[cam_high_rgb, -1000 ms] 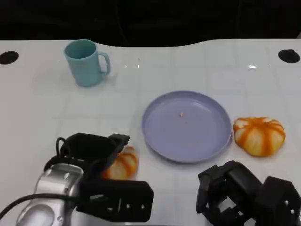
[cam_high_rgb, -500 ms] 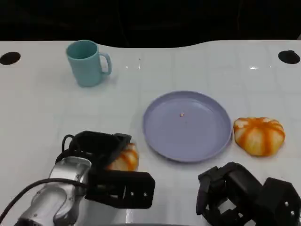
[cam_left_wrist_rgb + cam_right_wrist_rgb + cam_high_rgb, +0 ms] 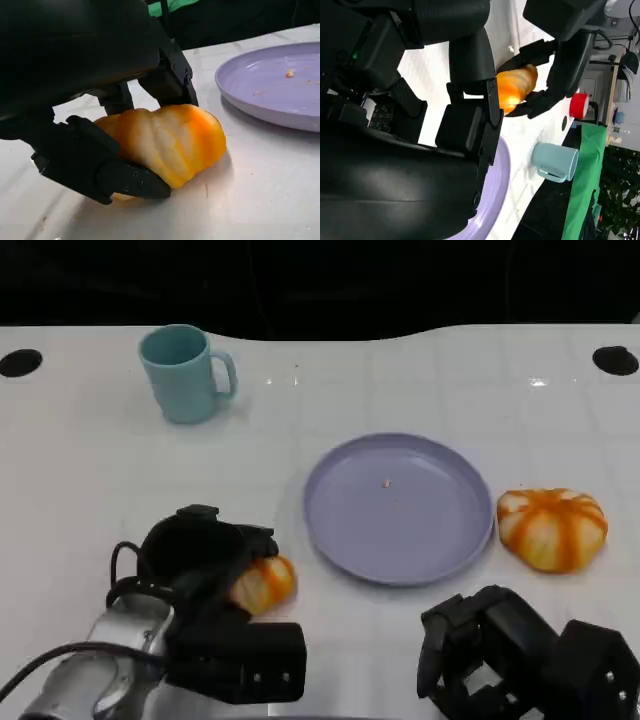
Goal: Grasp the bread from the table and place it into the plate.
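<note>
White table near edge: left hand grasps the orange bread, fingers clenched around it; right hand curled, holding nothing.

The table is white, crossed by a faint grid of pale lines, with a black round spot at its 10 o'clock corner and another at 2 o'clock. The mug is plain teal. The plate is plain lavender with a few tiny tan crumbs. The bread in the left robot hand is orange with cream ridges; the second bread roll, at 3 o'clock, is orange with white stripes. Both robot hands are black, the right robot hand included, and the left forearm is silver.
</note>
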Robot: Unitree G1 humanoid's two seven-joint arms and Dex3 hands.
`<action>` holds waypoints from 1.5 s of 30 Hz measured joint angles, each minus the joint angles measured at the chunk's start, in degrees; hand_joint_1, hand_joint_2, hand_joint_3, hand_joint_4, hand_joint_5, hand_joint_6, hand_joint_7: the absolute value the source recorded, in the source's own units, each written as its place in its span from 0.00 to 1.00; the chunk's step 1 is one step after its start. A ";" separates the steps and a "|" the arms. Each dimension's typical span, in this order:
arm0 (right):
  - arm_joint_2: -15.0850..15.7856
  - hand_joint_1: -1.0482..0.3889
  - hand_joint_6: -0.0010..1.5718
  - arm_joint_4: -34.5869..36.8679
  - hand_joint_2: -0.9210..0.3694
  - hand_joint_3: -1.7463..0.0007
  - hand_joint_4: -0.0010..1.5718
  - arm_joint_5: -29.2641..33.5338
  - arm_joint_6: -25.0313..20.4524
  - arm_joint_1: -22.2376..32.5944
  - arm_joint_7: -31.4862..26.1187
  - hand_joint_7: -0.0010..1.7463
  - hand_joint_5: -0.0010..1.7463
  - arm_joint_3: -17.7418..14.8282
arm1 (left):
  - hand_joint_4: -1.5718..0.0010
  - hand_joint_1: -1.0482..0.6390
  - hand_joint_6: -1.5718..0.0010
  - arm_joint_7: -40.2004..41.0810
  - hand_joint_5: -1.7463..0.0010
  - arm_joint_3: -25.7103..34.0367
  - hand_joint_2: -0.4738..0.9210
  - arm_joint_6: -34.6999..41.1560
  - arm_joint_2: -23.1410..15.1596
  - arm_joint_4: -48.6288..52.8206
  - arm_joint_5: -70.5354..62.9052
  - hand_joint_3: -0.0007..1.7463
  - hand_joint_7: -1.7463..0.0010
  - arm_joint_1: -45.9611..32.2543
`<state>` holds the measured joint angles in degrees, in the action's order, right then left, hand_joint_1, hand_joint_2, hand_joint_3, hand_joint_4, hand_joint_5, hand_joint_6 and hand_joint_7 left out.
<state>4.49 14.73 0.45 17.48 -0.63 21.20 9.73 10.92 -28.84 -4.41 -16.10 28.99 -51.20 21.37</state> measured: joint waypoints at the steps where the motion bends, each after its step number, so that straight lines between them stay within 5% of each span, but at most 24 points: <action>1: 0.00 0.00 1.00 0.01 0.60 0.24 1.00 -0.05 0.02 0.00 0.05 0.62 0.74 0.00 | 0.50 0.47 0.59 1.86 0.00 -0.03 0.79 -1.07 0.01 0.74 0.21 0.62 0.10 -0.06; 4: 0.00 0.00 1.00 0.01 0.62 0.22 1.00 -0.06 0.07 0.01 0.06 0.62 0.74 0.02 | 0.51 0.48 0.63 5.89 0.00 -0.06 0.77 -3.45 0.03 2.51 0.82 0.65 0.01 -0.07; 12: 0.00 0.00 1.00 -0.09 0.66 0.18 1.00 0.23 -0.14 0.01 -0.45 0.62 0.74 0.20 | 0.50 0.46 0.60 9.65 0.00 0.09 0.74 -5.56 -0.28 3.42 1.19 0.68 0.07 0.10; 15: 0.00 0.00 1.00 -0.09 0.65 0.18 1.00 0.19 -0.05 0.01 -0.47 0.62 0.74 0.22 | 0.49 0.46 0.62 10.66 0.00 0.72 0.73 -6.29 -0.77 3.11 1.37 0.67 0.01 0.16; 22: 0.00 0.00 1.00 -0.07 0.65 0.18 0.99 0.19 0.02 0.01 -0.52 0.61 0.75 0.26 | 0.47 0.44 0.58 11.48 0.00 2.01 0.77 -7.93 -1.93 0.74 1.97 0.61 0.06 0.39; 35: 0.05 0.00 1.00 -0.47 0.64 0.19 1.00 0.23 -0.79 0.62 -0.82 0.62 0.75 0.70 | 0.50 0.46 0.63 11.71 0.00 4.95 0.73 -8.60 -3.52 -8.30 2.18 0.52 0.00 0.33; 45: 0.07 0.00 1.00 -0.48 0.61 0.23 0.99 -0.13 -0.44 1.34 -0.09 0.60 0.74 0.78 | 0.45 0.45 0.59 9.34 0.00 5.50 0.67 -9.49 -0.98 -8.76 4.17 0.60 0.00 5.93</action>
<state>4.57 14.25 0.32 17.04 0.71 21.11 10.50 20.26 -23.34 -13.90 -17.08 20.22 -47.03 27.30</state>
